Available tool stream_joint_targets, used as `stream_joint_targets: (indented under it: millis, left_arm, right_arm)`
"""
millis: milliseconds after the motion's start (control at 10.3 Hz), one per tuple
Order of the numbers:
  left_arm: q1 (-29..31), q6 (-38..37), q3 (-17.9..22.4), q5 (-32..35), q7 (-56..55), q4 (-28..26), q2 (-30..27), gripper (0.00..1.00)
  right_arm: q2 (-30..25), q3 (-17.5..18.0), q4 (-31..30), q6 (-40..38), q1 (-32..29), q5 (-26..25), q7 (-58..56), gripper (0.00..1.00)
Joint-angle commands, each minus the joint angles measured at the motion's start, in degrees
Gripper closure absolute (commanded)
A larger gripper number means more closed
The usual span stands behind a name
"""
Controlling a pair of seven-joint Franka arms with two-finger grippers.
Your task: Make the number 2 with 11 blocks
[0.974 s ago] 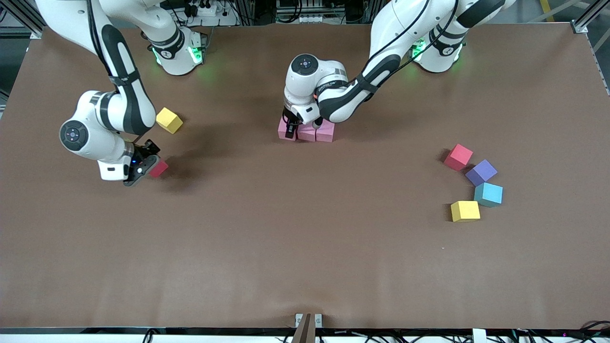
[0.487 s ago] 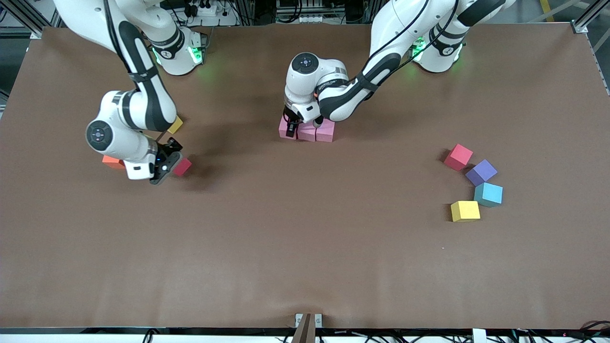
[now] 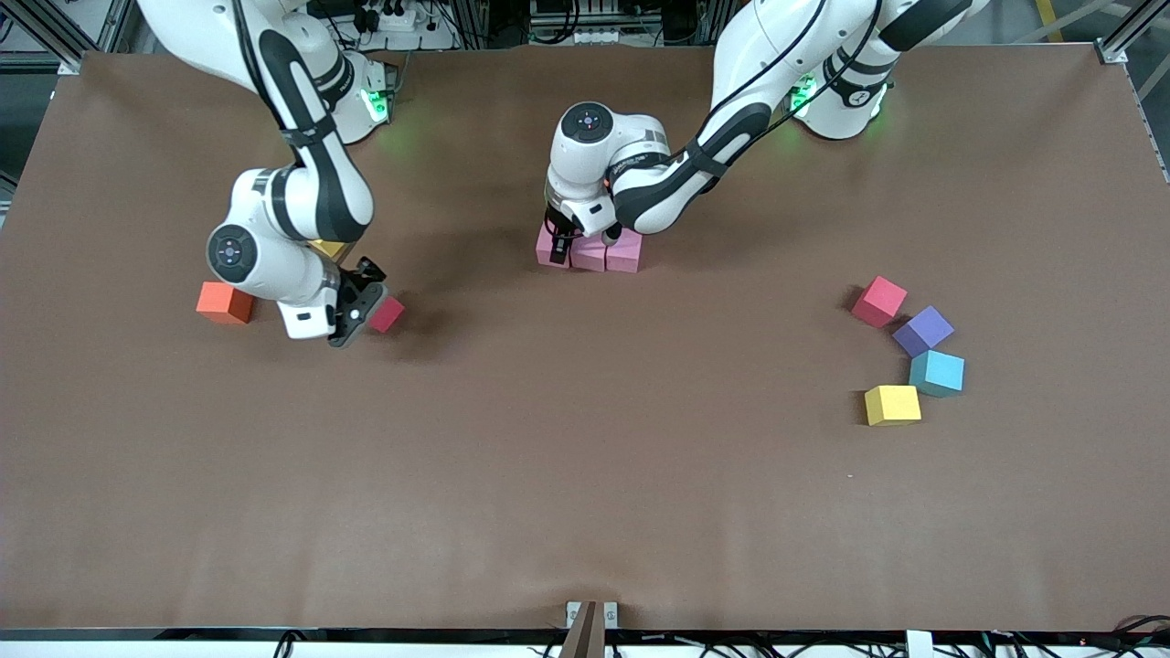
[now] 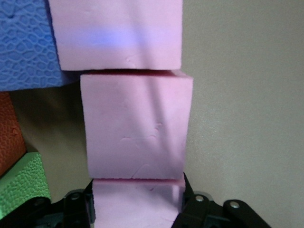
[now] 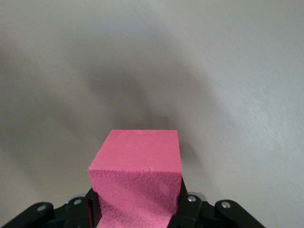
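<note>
where right arm (image 3: 302,196) covers it, yellow block (image 3: 331,248) half hidden

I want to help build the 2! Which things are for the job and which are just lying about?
For the job:
- pink row, left gripper shut on its end block
- red block carried in the right gripper
- orange block
- red, purple, light blue, yellow blocks

Just lying about:
- nothing but the table
</note>
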Motion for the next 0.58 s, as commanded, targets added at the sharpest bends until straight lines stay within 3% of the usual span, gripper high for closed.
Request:
stream_joint_targets:
  millis: [0, 97, 195, 487]
  left_arm:
    - [0.77, -1.46, 0.26, 5.16, -15.64, -2.45, -0.96, 0.48]
    - [0.86, -1.46, 0.26, 5.16, -15.55, -2.45, -0.96, 0.16]
    - [0.86, -1.72, 0.26, 5.07, -15.55, -2.45, -0.96, 0.0]
    - [1.03, -1.81, 0.17, 4.63, -15.46, -2.19, -1.13, 0.0]
  right_arm:
    - [-1.05, -0.25, -0.68, 1.73, 3.46, 2.04, 5.88, 0.94]
    - [-1.05, -0.34, -0.68, 2.0, 5.05, 2.04, 10.01, 0.94]
    - [-1.05, -0.34, -0.68, 2.78, 5.94, 2.04, 13.18, 0.94]
    - [-0.96, -0.34, -0.6, 3.76, 7.17, 2.04, 21.55, 0.95]
